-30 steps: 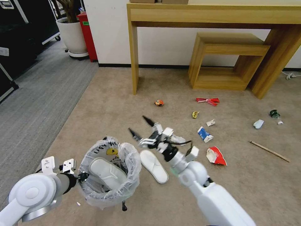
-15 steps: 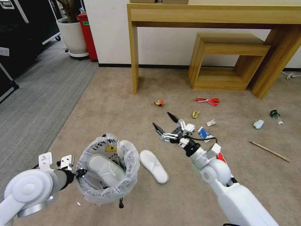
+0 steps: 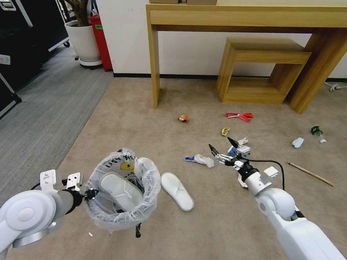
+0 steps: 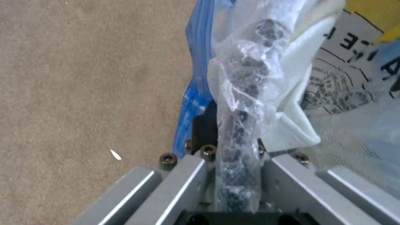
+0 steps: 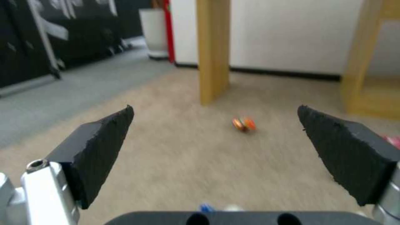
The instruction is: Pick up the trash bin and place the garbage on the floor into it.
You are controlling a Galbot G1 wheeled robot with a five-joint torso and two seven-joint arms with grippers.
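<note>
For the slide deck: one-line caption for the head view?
Left claw grips the trash bin rim, one slipper inside; open right claw hovers above scattered floor litter.

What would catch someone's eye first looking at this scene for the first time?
Probably the small round bag-lined trash bin at lower left, clamped at its rim by the left gripper, with a white slipper inside. Next, the open right gripper above scattered litter on the beige carpet, a second white slipper beside the bin.

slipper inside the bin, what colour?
White; the slipper lies in the trash bin, clearest in the head view.
</note>
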